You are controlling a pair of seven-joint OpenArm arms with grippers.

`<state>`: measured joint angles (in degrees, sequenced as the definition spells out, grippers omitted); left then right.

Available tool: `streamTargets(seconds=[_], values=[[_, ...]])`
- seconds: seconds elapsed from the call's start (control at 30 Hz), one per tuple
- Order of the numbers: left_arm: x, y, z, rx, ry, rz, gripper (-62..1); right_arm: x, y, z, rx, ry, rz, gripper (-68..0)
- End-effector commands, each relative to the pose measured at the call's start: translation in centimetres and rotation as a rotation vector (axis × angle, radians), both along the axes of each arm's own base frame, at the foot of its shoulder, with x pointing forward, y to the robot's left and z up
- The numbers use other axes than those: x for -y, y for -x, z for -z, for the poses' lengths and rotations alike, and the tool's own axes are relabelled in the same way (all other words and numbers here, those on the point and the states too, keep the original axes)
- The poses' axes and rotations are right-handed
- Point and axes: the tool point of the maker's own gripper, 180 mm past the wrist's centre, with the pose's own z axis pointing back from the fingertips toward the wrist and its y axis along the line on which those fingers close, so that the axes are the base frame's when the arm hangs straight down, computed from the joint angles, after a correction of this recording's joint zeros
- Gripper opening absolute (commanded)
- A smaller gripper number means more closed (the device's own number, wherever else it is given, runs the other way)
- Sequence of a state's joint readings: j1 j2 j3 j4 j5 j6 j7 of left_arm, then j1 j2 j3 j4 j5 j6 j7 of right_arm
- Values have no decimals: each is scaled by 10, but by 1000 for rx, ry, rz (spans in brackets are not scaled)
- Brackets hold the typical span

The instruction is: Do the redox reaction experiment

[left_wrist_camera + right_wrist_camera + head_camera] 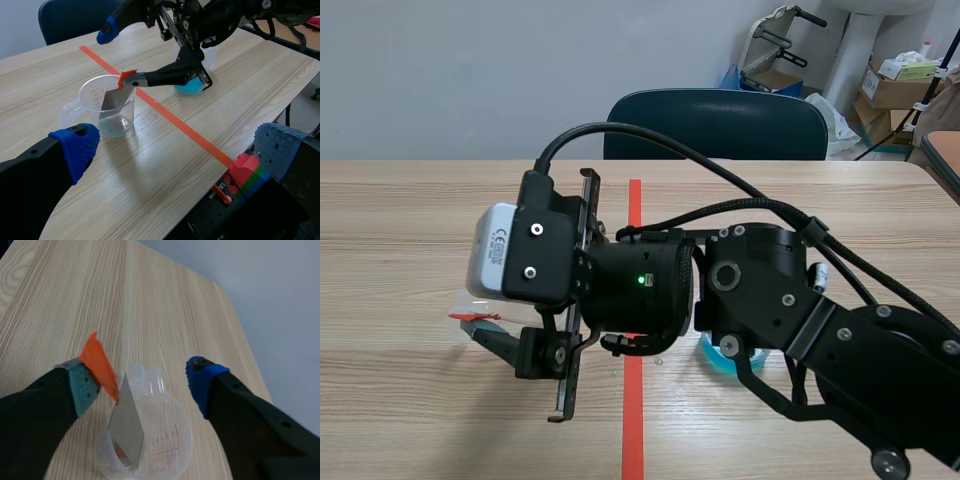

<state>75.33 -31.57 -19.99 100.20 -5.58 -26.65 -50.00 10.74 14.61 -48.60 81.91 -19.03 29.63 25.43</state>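
Note:
A clear measuring cup (120, 122) (165, 440) stands on the wooden table, a little bluish liquid at its bottom. A grey metal sheet (112, 100) (127, 425) leans inside it, with an orange tape tab (127, 77) (100, 362) (475, 316) at its top. My right gripper (145, 375) (120, 56) (490, 335) hangs over the cup, half open. The tab rests against one of its pads (82, 382), and the blue pad (202, 372) stands well clear. My left gripper (177, 150) is open, short of the cup, holding nothing. A container of blue liquid (190, 86) (720, 355) sits beyond the red line.
An orange-red tape line (170, 117) (633, 420) runs down the table's middle. The right arm (800, 320) lies across the table from the right. A dark chair (715, 125) stands behind the far edge, with boxes (895, 90) in the back right corner.

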Motion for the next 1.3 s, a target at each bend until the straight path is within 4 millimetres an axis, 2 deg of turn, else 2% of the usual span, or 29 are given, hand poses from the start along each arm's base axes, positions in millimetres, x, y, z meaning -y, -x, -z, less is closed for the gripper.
streamTargets(seconds=[0.0,0.2,0.3,0.47,0.73,0.83,1.07,1.27], values=[[1,-1,-5,15,24,-12,14,-4,-3,-14,22,-36,-5,-385],[1,-1,-4,11,20,-12,14,-3,-4,-14,23,-36,-1,-597],[1,-1,-4,9,19,-12,14,0,-8,-18,14,-54,14,-671],[1,-1,-4,10,19,-12,14,5,-17,-30,-51,-130,55,-669],[0,-1,-4,11,22,-15,14,8,-40,-40,-121,-99,125,-669],[0,-1,-4,9,21,-15,14,6,-42,-47,-146,-73,121,-669],[-7,-7,-2,-21,39,-75,14,4,-41,-78,-155,-65,151,-669],[-23,-19,-2,-34,61,-188,14,7,-34,-112,-139,-75,167,-669]])
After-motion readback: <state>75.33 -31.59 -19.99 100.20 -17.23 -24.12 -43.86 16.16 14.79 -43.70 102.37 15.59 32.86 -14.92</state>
